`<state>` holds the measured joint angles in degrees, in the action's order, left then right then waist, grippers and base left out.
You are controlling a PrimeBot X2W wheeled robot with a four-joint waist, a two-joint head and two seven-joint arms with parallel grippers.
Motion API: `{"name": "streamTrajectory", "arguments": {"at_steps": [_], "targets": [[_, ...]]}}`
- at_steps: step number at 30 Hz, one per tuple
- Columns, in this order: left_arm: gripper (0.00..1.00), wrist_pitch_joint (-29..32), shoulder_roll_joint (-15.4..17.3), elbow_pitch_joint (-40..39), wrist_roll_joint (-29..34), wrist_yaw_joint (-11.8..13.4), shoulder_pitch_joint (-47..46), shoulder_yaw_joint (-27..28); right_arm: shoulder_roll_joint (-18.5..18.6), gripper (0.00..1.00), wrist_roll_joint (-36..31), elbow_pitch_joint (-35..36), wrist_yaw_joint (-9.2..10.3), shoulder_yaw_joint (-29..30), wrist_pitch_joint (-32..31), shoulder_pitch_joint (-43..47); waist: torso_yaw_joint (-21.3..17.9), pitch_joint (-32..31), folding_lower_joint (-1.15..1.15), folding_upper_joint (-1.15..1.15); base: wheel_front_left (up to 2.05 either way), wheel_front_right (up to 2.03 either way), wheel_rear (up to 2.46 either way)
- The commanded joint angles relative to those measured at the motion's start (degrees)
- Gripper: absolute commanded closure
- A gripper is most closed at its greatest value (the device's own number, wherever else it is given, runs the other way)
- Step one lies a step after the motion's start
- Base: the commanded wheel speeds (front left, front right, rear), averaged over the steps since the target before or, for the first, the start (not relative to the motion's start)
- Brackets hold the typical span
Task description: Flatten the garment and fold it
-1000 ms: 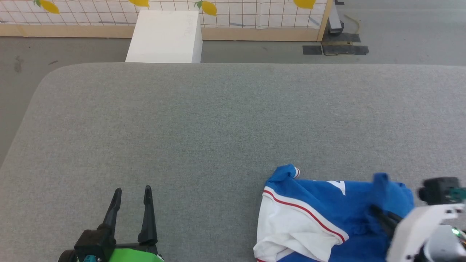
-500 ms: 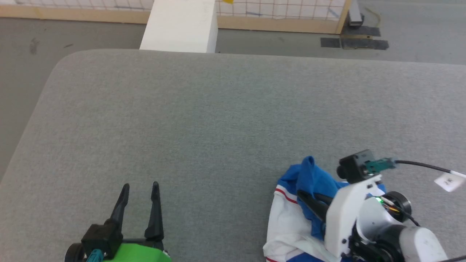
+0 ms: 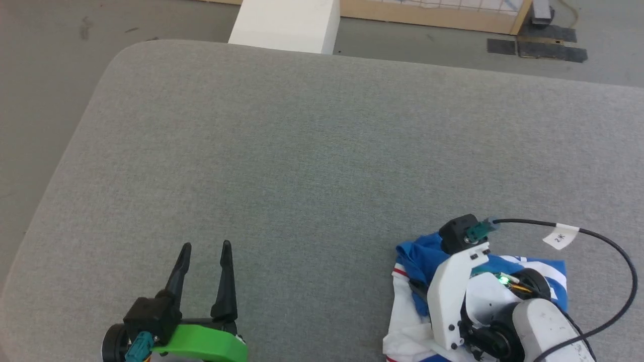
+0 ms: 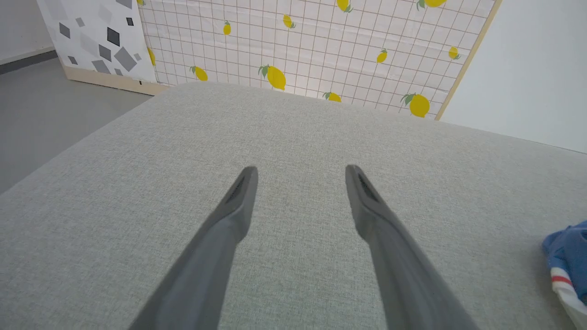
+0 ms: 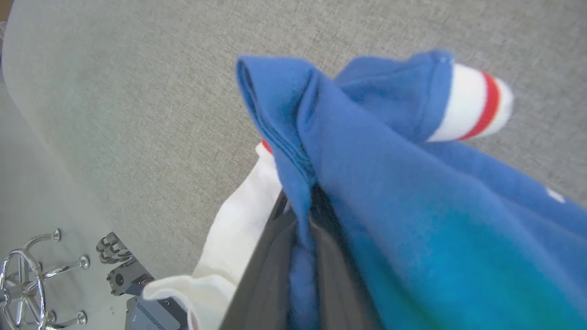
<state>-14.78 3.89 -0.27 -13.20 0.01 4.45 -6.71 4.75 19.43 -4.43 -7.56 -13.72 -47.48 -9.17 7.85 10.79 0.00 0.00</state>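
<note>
Garment (image 3: 420,254): we see the blue jersey bunched in the lower right of the head view, resting on the grey padded table (image 3: 302,151). Its white part with a red stripe lies toward the bottom edge. In the left wrist view a blue and white corner (image 4: 566,256) shows at the right edge.
Fold: in the right wrist view a blue fold of the jersey (image 5: 390,183) stands up from the middle of the frame. A white cuff with a red band points to the upper right, and white cloth hangs at the lower left.
Right gripper (image 5: 302,206): we find its two dark fingers closed narrow on that blue fold, cloth pinched between them. In the head view its white wrist housing sits over the jersey, and one dark finger (image 3: 416,287) pokes out to the left under the blue cloth.
Cable (image 3: 619,261): it loops black from the wrist camera to the right edge and carries a white tag.
Left gripper (image 3: 206,246): we see it in the lower left of the head view, well apart from the jersey. Its fingers are spread wide with nothing between them, over bare table (image 4: 300,169).
Surroundings: a white box (image 3: 284,22) stands at the top edge beyond the table, with black tape patches (image 3: 536,48) on the floor at the upper right. A lemon-print panel (image 4: 298,46) fills the top of the left wrist view.
</note>
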Motion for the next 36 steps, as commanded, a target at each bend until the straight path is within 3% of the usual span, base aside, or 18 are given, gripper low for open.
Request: {"name": "streamTrajectory", "arguments": {"at_steps": [1,2,11,15,21,26,36], "targets": [[0.0,-0.22,-0.34,0.29,-0.5,-0.35,-1.13,-0.16,0.01,0.5,-0.66,-0.86,0.08,-0.35,0.37,-1.01,0.18,-0.05,0.0,0.0,0.0,0.0,0.0],[0.0,-0.22,-0.39,0.4,-0.56,-0.34,-1.14,-0.14,0.0,0.0,-0.62,-1.03,0.08,-0.41,0.53,-1.25,0.08,-0.14,0.0,0.0,0.0,0.0,0.0],[0.0,-0.22,-0.56,0.73,-0.67,-0.39,-0.15,0.67,1.75,0.0,3.82,7.13,0.08,0.01,-0.17,-1.11,-3.08,-1.98,0.0,0.0,0.0,0.0,0.0],[0.0,-0.22,-0.47,0.34,-0.45,-0.44,0.43,1.23,1.86,0.0,5.54,13.9,0.08,4.96,0.78,1.31,-4.92,-2.41,0.0,0.0,0.0,0.0,0.0],[0.0,-0.22,-0.38,-0.5,0.06,-0.51,0.96,1.77,2.37,0.0,0.68,20.66,0.08,15.32,7.98,6.81,-7.13,-2.06,0.0,0.0,0.0,0.0,0.0],[0.0,-0.22,-0.4,-0.46,0.16,-0.71,1.34,1.81,-0.39,0.0,0.53,20.59,0.08,23.03,10.46,13.83,-8.33,-1.65,0.0,0.0,0.0,0.0,0.0],[0.0,-0.21,0.24,-0.05,0.41,-1.25,1.03,1.49,-1.67,0.0,2.59,13.97,0.08,24.32,10.25,17.56,-8.37,-0.92,0.0,0.0,0.0,0.0,0.0]]}}
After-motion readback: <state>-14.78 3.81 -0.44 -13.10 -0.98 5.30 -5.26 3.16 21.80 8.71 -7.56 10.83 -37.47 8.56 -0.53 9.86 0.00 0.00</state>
